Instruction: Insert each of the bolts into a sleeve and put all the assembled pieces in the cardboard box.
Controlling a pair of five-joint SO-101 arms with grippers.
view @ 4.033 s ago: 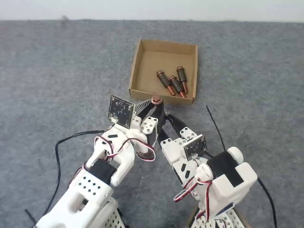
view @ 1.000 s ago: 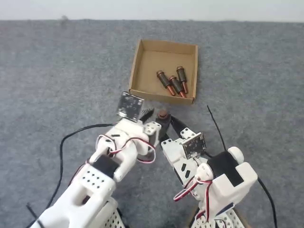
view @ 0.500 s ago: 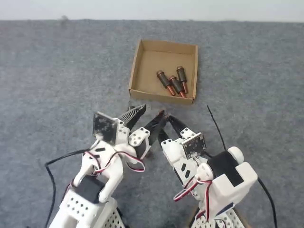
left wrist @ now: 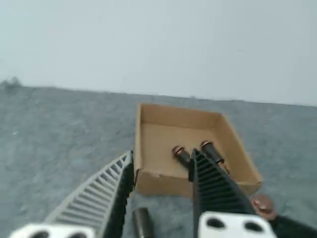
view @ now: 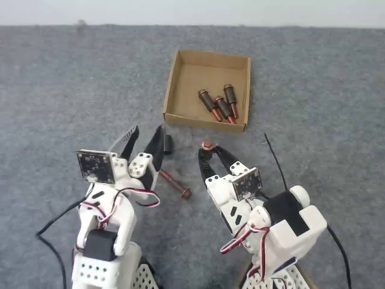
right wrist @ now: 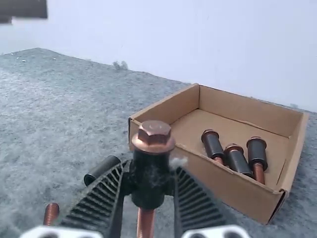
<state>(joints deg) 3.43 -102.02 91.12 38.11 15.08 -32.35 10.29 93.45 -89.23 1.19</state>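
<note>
- Three finished pieces (view: 218, 104), each a bolt pushed through a sleeve, already lie in the cardboard box (view: 171, 84). They sit side by side toward its right half, and the rest of its floor is bare.
- A fourth piece (right wrist: 151, 163) is put together but not yet boxed. The right gripper (view: 208, 152) is clamped on its dark sleeve part and holds it upright, bolt head on top, just short of the box's near wall.
- One pair is unassembled. A loose sleeve (view: 168, 144) lies on the grey carpet (view: 72, 78) near the box's near-left corner. A loose bolt (view: 175, 184) lies apart from it, closer to the arms and between them.
- The left gripper (view: 148, 129) has its fingers spread wide and holds nothing (the loose sleeve lies just beside one finger).
- By my reckoning the job is well past halfway. What is left is to drop the held piece into the box, join the last bolt and sleeve, and box that piece too.
</note>
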